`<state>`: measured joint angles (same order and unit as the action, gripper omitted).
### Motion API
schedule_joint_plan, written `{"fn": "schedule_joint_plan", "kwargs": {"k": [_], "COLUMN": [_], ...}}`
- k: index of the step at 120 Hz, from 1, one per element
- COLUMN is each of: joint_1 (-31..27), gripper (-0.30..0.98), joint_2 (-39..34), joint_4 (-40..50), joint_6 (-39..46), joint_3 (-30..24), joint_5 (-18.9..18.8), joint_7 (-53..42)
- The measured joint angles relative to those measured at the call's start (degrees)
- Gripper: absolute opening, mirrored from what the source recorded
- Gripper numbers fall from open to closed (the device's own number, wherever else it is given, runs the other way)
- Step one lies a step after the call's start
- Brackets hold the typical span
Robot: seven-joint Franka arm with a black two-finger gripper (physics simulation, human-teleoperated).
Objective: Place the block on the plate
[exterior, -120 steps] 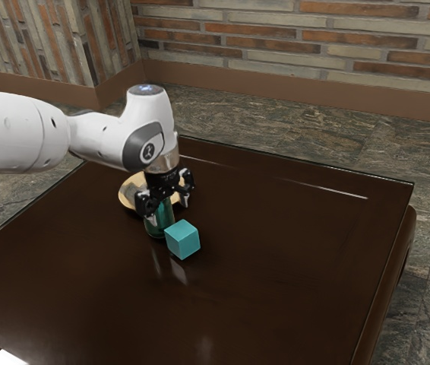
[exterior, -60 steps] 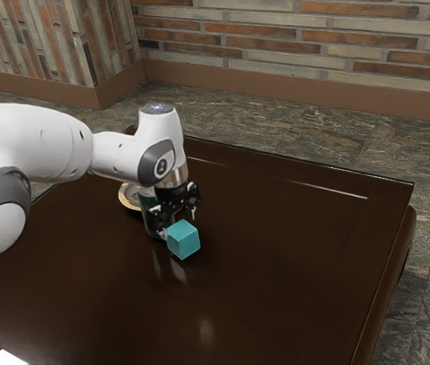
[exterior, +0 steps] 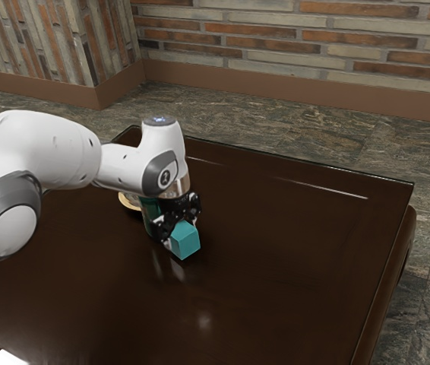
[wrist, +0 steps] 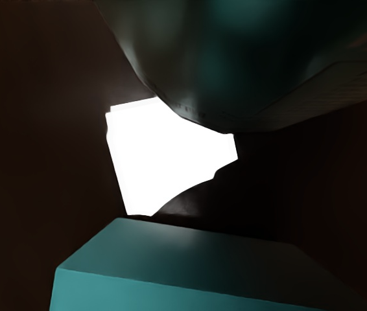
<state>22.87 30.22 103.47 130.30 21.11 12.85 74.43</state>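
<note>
Item: teal cube-shaped block (exterior: 185, 242), smooth and matt, flat-faced. Location: on the dark brown glossy wooden table (exterior: 276, 258), under my hand, off the plate. Handling, by my estimate: light to moderate in weight, stiff, unlikely to dent or break; faces plain enough to slip if pinched near an edge. Recommended hold: two opposite upright faces, at mid-height, pads flat and square to them.

Item: my black two-finger gripper (exterior: 181, 233). Condition: fingers apart, one to either side of the block, nothing clamped. The step in hand, I judge, is lining up for the grasp; closing comes next, then a straight lift.

Item: round tan plate with a pale rim (exterior: 126, 202), partly hidden behind my hand and the can. Destination of the block; a level, gentle lowering would suit it.

Item: dark green cylindrical can with a printed label (exterior: 151, 209), upright, near the block, between it and the plate. Hazard: my hand or the carried block could knock it, so the lift should clear its top before I travel toward the plate.

Count: blocks, one; plates, one; cans, one; tables, one; grippers, one, with two fingers. Also one bright white patch of glare (wrist: 164, 155) in the wrist view, between can and block.
</note>
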Motion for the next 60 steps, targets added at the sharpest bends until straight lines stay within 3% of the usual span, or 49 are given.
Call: {"fn": "schedule_joint_plan", "kwargs": {"k": [36,60], "joint_1": [-0.02,-0.02], "gripper": [0.46,0.44], "joint_2": [-0.07,-0.52], "joint_4": [-0.04,0.0], "joint_6": [0.44,0.51], "joint_3": [-0.03,-0.03], "joint_5": [0.01,-0.09], "joint_7": [0.29,0.44]}}
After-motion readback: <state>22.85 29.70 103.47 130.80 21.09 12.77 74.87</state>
